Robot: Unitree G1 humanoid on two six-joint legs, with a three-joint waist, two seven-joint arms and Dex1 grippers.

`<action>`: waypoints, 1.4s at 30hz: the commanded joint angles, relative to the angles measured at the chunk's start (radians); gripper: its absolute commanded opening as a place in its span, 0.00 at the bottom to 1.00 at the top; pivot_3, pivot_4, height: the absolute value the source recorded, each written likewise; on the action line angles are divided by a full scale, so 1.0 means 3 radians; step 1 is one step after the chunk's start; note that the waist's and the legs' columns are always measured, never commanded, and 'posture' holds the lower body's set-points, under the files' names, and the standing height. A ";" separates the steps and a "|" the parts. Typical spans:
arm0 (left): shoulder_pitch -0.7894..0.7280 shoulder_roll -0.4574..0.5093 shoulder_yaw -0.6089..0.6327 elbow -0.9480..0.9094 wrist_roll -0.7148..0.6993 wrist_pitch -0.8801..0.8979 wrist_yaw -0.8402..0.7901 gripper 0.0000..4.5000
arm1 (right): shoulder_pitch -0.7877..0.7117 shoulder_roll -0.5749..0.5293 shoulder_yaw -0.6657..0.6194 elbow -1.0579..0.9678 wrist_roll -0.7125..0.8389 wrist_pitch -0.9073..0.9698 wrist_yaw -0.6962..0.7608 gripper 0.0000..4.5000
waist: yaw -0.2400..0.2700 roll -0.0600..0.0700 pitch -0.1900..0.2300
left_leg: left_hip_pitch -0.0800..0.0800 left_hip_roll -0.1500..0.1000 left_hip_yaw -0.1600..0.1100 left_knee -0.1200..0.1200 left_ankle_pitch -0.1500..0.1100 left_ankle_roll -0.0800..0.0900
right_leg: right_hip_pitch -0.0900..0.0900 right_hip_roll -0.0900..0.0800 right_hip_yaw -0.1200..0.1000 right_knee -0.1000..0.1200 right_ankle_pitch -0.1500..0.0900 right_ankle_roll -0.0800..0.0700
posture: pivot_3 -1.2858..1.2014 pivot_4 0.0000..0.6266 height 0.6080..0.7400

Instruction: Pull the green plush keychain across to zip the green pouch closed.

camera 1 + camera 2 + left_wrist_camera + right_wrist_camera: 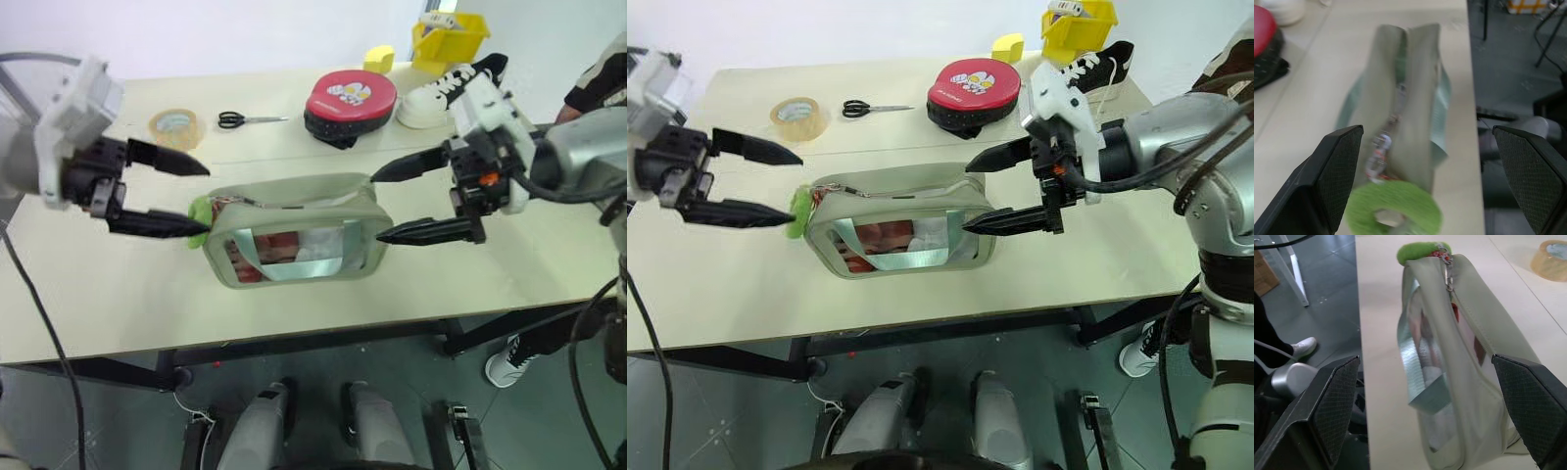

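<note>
Both arms reached inward over the worktop [98,294], each end effector turned sideways toward the other and tipped slightly down. The left end effector [201,199] had its fingers spread wide, one above and one below the keychain [200,210], holding nothing; its lower fingertip [191,229] lay just beside the plush, and whether they touched could not be told. The right end effector [377,206] was likewise spread wide and empty, its two fingers bracketing the right end of the pouch [294,245] from just beside it.

The pouch stood on its long edge near the middle of the worktop, clear window facing the robot, zipper along the top. The keychain sat at the pouch's left end, on the zipper pull. In the left wrist view the zipper track and metal clasp were blurred, so how much of the zip was shut could not be read there; in the right wrist view the top seam gaped along part of its length. The red things behind the window were too indistinct to name.

Well behind the pouch lay a tape roll [174,126], scissors [245,119], a red-and-black pad [350,98], a white shoe [446,90], a yellow block [379,57] and a yellow bin [449,39], cut off by the frame edge. A person [598,83] stood at the far right, mostly out of frame. Nothing stood between the end effectors and the pouch.
</note>
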 commanded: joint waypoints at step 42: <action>-0.0385 -0.0019 -0.0097 0.0117 -0.0003 -0.0242 0.0239 1.00 | -0.0592 0.1091 0.0951 0.1225 -0.1496 -0.1504 0.0075 0.02 | -0.0006 -0.0001 0.0000 | 0.0005 0.0004 0.0011 0.0002 0.0002 -0.0001 | 0.0002 0.0003 -0.0005 0.0005 0.0006 0.0011 | 0.52 0.24 1.00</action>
